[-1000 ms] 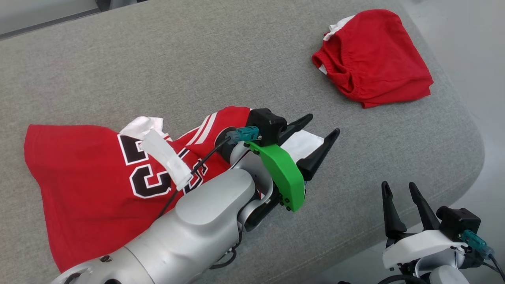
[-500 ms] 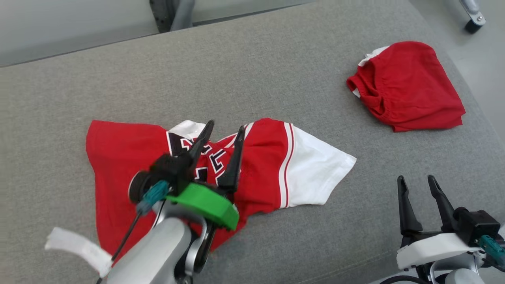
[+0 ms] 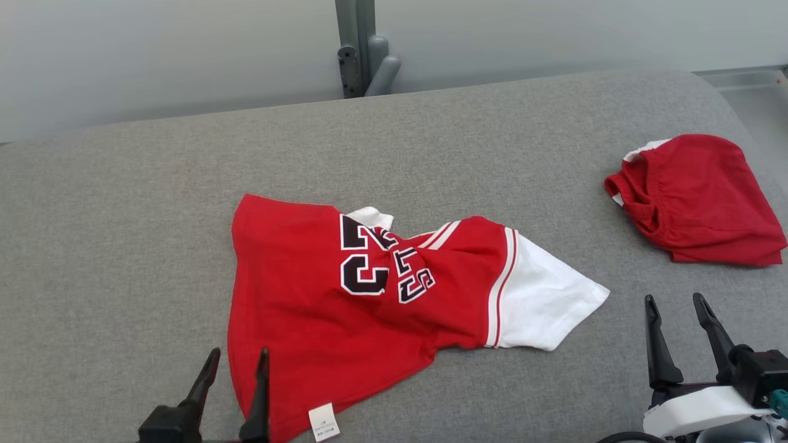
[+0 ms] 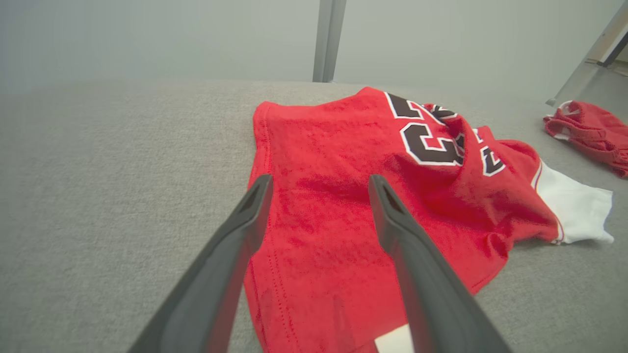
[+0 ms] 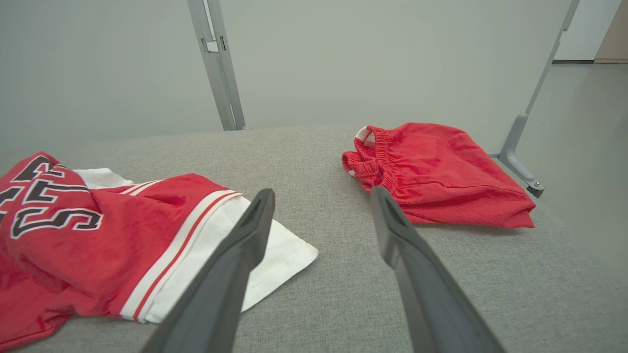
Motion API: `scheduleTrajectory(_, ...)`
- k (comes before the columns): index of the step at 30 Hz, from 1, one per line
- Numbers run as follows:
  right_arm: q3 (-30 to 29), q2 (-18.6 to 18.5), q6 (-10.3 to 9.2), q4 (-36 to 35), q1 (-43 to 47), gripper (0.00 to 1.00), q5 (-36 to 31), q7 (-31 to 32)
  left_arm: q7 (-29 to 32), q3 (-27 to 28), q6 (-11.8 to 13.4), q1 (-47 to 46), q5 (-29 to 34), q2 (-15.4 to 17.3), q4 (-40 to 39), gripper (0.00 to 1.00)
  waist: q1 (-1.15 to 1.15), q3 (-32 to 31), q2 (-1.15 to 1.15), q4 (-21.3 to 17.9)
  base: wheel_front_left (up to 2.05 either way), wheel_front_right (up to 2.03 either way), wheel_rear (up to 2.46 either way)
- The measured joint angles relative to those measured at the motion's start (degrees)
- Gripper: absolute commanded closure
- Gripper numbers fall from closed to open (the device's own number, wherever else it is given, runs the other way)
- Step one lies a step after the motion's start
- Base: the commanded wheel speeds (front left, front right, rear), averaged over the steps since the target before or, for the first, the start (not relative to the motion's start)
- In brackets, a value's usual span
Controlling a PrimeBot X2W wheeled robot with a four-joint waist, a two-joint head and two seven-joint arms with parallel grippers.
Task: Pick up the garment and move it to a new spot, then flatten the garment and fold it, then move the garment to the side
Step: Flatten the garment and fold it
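Left gripper [image 3: 239, 358] at lower left of head view, fingers pointing up, spread apart, holding nothing. Right gripper [image 3: 673, 301] at lower right, fingers up, spread, empty.

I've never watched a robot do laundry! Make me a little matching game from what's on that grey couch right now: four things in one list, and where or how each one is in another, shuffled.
Things:
1. numbered jersey
2. red shorts
3. left gripper
4. right gripper

Places and states:
A. bundled at the far right of the grey cushion
B. open and empty, lower right, beyond the white sleeve
C. rumpled in the middle, number showing
D. open and empty, at the jersey's near left edge

Pairs: 1-C, 2-A, 3-D, 4-B
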Motion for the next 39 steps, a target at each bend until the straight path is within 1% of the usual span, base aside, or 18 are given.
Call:
scheduleTrajectory(3, -0.90, -0.15, 0.00, -0.01, 0.44, 0.00, -0.03, 0.00, 0.00, 4.47, 0.22, 4.46, 2.40, -0.29, 0.34, 0.00, 0.00, -1.24, 0.00, 1.41, 0.00, 0.00, 0.00)
scheduleTrajectory(4, -1.64, -0.03, 0.00, 0.52, 1.38, 0.00, -0.03, 0.00, 0.00, 6.39, 0.22, 6.90, 3.67, -0.86, 1.37, 0.00, 0.00, -1.96, 0.00, 2.35, 0.00, 0.00, 0.00)
scheduleTrajectory(7, -2.72, -0.01, 0.00, 1.54, 2.90, 0.00, -0.03, 0.00, 0.00, 9.57, -0.59, 9.36, 4.57, -2.78, 1.85, 0.00, 0.00, -2.98, 0.00, 3.73, 0.00, 0.00, 0.00)
scheduleTrajectory(11, -4.25, 0.02, 0.00, 2.88, 3.22, 0.00, -0.08, 0.00, 0.00, 13.54, -2.88, 11.67, 6.78, -4.01, 2.64, 0.00, 0.00, -4.24, 0.00, 5.17, 0.00, 0.00, 0.00)
scheduleTrajectory(15, -5.39, -0.12, 0.00, 3.85, 4.14, 0.00, -0.75, 0.00, 0.00, 16.77, -6.16, 13.40, 9.15, -4.63, 2.97, 0.00, 0.00, -5.33, 0.00, 5.94, 0.00, 0.00, 0.00)
scheduleTrajectory(17, -5.69, -0.18, 0.00, 4.03, 4.13, 0.00, -1.07, 0.00, -0.01, 18.27, -8.16, 13.94, 9.76, -5.39, 2.46, 0.00, 0.00, -5.71, 0.01, 6.04, 0.00, 0.00, 0.00)
scheduleTrajectory(19, -5.66, -0.16, 0.00, 4.26, 4.13, 0.00, -1.22, 0.00, 0.00, 19.37, -9.45, 14.29, 10.88, -6.17, 2.30, 0.00, 0.00, -5.88, 0.01, 5.89, 0.00, 0.00, 0.00)
scheduleTrajectory(23, -5.57, -0.16, 0.00, 4.49, 4.11, 0.00, -1.32, 0.00, 0.00, 21.89, -11.23, 14.79, 12.50, -7.72, 2.34, 0.00, 0.00, -5.92, 0.01, 5.45, 0.00, 0.00, 0.00)
scheduleTrajectory(27, -5.37, 0.07, 0.00, 4.65, 4.08, 0.00, -1.24, 0.00, 0.00, 23.21, -12.98, 14.86, 14.08, -9.40, 2.93, 0.00, 0.00, -5.82, 0.01, 5.21, 0.00, 0.00, 0.00)
scheduleTrajectory(28, -5.39, 0.45, 0.00, 4.68, 3.97, 0.00, -0.58, 0.00, 0.00, 23.49, -13.58, 14.93, 14.60, -10.25, 3.14, 0.00, 0.00, -5.73, 0.01, 5.21, 0.00, 0.00, 0.00)
scheduleTrajectory(30, -4.37, 0.23, 0.00, 4.82, 3.05, 0.00, -0.25, 0.00, -0.01, 23.48, -14.14, 14.91, 14.71, -10.85, 3.75, 0.00, 0.00, -5.43, 0.01, 5.22, 0.00, 0.00, 0.00)
scheduleTrajectory(32, -2.70, -1.24, 0.00, 5.39, 0.54, 0.00, 0.29, 0.00, 1.25, 22.42, -14.78, 14.61, 14.32, -11.54, 4.99, 0.00, 0.00, -4.86, 0.01, 5.19, 0.00, 0.00, 0.00)
scheduleTrajectory(35, 1.94, -5.60, 0.02, 10.71, -3.51, 0.00, 1.02, 0.07, 7.01, 20.43, -14.95, 12.84, 13.99, -12.21, 5.61, 0.00, 0.00, -3.79, 0.01, 5.29, 0.00, 0.00, 0.00)
scheduleTrajectory(39, 8.23, -11.04, 0.00, 17.25, -9.32, 0.00, 3.20, 5.09, 13.07, 19.44, -13.48, 9.87, 12.59, -13.90, 4.94, 0.00, 0.00, -2.61, 0.01, 5.68, 0.00, 0.00, 0.00)
